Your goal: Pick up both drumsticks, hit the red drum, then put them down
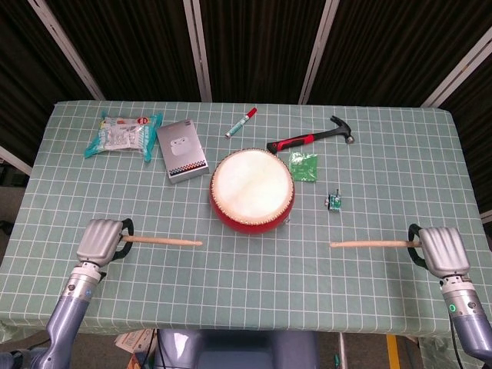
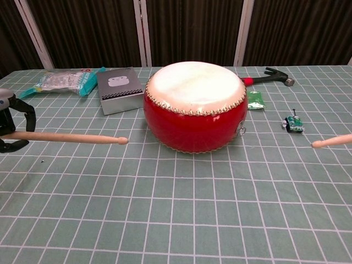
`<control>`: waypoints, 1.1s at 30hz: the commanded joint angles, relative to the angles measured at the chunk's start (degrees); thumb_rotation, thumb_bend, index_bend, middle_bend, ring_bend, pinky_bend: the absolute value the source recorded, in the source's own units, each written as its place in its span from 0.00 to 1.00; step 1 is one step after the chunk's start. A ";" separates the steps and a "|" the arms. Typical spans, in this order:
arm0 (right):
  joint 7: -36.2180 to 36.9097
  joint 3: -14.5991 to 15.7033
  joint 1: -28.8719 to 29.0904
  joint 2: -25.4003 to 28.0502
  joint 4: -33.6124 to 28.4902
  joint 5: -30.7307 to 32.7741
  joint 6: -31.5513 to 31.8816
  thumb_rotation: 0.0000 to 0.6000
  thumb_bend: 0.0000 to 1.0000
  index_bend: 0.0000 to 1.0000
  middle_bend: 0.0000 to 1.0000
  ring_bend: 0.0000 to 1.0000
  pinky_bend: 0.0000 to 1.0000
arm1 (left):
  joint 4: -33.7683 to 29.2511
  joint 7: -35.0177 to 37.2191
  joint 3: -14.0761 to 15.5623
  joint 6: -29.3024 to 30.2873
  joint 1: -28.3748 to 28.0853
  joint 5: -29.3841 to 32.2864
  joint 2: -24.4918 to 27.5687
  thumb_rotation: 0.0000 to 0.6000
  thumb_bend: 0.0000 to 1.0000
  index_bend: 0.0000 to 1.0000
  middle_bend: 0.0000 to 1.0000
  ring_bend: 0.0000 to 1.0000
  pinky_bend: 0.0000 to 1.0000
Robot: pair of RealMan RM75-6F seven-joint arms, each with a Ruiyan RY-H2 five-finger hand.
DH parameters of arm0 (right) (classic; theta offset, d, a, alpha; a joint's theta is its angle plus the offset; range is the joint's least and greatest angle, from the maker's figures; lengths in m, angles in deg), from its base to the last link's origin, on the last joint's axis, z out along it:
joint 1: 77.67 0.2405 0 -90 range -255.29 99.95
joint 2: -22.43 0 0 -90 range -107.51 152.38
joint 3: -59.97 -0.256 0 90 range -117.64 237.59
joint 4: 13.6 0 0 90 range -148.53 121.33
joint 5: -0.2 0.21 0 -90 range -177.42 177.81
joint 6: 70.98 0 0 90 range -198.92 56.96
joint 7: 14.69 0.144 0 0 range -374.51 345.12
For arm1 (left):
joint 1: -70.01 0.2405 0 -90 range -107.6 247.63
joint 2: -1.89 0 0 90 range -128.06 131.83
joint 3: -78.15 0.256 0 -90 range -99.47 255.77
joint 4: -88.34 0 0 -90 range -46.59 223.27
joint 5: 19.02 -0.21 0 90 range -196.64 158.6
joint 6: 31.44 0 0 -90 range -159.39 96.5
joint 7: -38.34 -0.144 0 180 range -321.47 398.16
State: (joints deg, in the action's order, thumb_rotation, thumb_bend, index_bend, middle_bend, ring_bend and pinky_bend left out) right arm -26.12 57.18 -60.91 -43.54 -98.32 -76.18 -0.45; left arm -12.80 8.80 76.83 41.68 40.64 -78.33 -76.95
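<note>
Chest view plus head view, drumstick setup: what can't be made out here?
- Right robot hand: outside the chest view, which shows only the tip of its pale wooden drumstick at the right edge.
- Left robot hand: the head view shows its back, hiding the fingers; the chest view's left edge cuts it off.
- Small green gadget beside the red drum: too small to identify.
</note>
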 commanded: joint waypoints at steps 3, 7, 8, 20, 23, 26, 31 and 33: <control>-1.29 -0.07 0.02 -0.10 0.10 0.87 -0.98 1.00 0.56 0.83 0.96 1.00 0.96 | 1.64 -2.18 -0.87 -2.08 -1.03 1.78 -1.77 1.00 0.30 0.56 0.93 1.00 1.00; -3.24 0.09 0.12 0.27 -0.34 1.75 -2.03 1.00 0.50 0.69 0.91 0.99 0.92 | 1.96 -3.96 -0.77 -2.85 -1.38 2.38 -2.52 1.00 0.19 0.49 0.87 0.98 1.00; -3.80 0.11 0.14 0.37 -0.55 1.99 -2.26 1.00 0.47 0.65 0.90 0.98 0.91 | 1.99 -4.38 -0.77 -2.83 -1.38 2.52 -2.70 1.00 0.17 0.47 0.86 0.97 1.00; -12.77 0.00 0.11 1.71 -4.29 7.40 -3.85 1.00 0.26 0.37 0.66 0.77 0.78 | -2.22 -6.49 -0.44 -1.85 -0.48 2.43 -0.61 1.00 0.04 0.27 0.49 0.60 0.67; -14.57 0.11 0.15 2.07 -4.83 8.27 -4.00 1.00 0.24 0.33 0.60 0.71 0.72 | -3.39 -6.09 0.14 -1.75 0.07 1.73 0.51 1.00 0.04 0.23 0.41 0.51 0.61; -15.71 -0.07 -0.01 2.12 -5.26 8.74 -3.24 1.00 0.24 0.29 0.55 0.64 0.64 | -4.79 -4.82 0.51 -1.39 0.77 0.56 1.60 1.00 0.04 0.17 0.31 0.39 0.52; -13.52 -1.38 -1.51 3.40 -8.18 9.17 0.20 1.00 0.24 0.12 0.36 0.41 0.42 | -6.63 0.22 1.80 2.03 3.30 -7.36 4.33 1.00 0.04 0.07 0.12 0.18 0.35; -10.22 -2.21 -2.97 3.95 -9.59 8.00 3.47 1.00 0.24 0.04 0.26 0.29 0.33 | -6.23 3.30 2.94 4.66 5.17 -12.00 5.63 1.00 0.04 0.05 0.06 0.12 0.29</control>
State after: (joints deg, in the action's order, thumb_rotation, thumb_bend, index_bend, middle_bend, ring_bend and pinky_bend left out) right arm -39.37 55.95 -62.36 -40.36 -106.24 -67.24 0.01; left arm -18.73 8.21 78.31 43.11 43.41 -84.93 -73.30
